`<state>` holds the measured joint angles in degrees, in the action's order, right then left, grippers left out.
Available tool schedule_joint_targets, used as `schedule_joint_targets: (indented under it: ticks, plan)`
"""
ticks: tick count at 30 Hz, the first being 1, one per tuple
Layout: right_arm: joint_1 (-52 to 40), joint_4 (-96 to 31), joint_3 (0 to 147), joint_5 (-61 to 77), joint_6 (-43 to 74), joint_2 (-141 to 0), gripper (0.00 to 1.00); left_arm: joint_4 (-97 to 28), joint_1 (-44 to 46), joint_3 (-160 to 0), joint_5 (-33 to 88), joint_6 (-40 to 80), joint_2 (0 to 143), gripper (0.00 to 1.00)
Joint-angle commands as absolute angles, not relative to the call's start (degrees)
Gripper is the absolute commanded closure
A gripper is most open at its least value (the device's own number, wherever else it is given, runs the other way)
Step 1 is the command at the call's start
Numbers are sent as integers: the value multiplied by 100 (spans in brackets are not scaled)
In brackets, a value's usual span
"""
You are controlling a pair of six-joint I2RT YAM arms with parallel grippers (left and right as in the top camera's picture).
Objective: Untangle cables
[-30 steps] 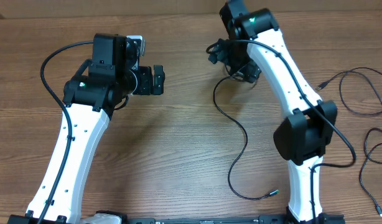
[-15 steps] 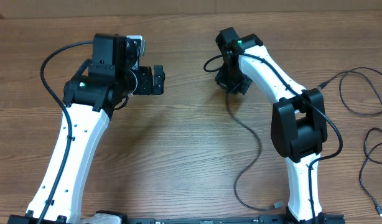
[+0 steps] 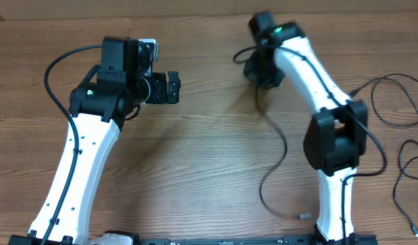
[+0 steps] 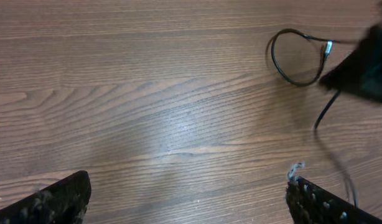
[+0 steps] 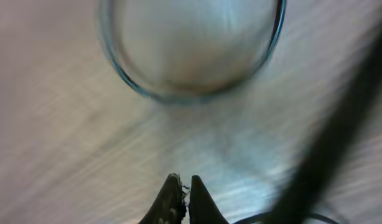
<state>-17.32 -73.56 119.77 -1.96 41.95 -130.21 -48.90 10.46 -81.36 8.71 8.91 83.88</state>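
Note:
One thin black cable (image 3: 282,146) hangs from my right gripper (image 3: 258,73) at the table's far middle. It curves down toward the front and ends in a silver plug (image 3: 304,216). The right gripper (image 5: 186,186) is shut, its tips pressed together, and the cable's loop (image 5: 191,74) shows blurred ahead of it. In the left wrist view the same loop (image 4: 295,57) with its small plug (image 4: 328,46) lies at the upper right, beside the blurred dark right gripper (image 4: 365,68). My left gripper (image 3: 176,87) (image 4: 188,182) stands open over bare wood, apart from the cable.
More loose black cables lie at the right edge: a large loop (image 3: 389,102) and a curled one (image 3: 403,178) nearer the front. The right arm's white link (image 3: 331,143) stands between them and the held cable. Wooden table (image 3: 195,156) throughout.
The right gripper moved down and shut over the cable loop; the plug end slid slightly right. The left arm has not moved.

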Motion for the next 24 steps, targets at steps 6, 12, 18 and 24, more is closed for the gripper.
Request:
schedule_joint_targets:
  ticks: [6,12,18,24]
  plan:
    - [-609,-7124,14145,-296,3118,-11937,96,-4890,1050,-8187,838,943,8283,1]
    - [279,-6331,15063,-298,3122,-11697,96,-4893,1050,-8187,838,943,8283,0]
    - [1184,-5201,15146,-305,3166,-11671,96,-4890,1050,-8187,838,943,8283,0]
    - [1697,-4449,15106,-1201,3162,-11782,96,-4890,1050,-8187,838,943,8283,0]
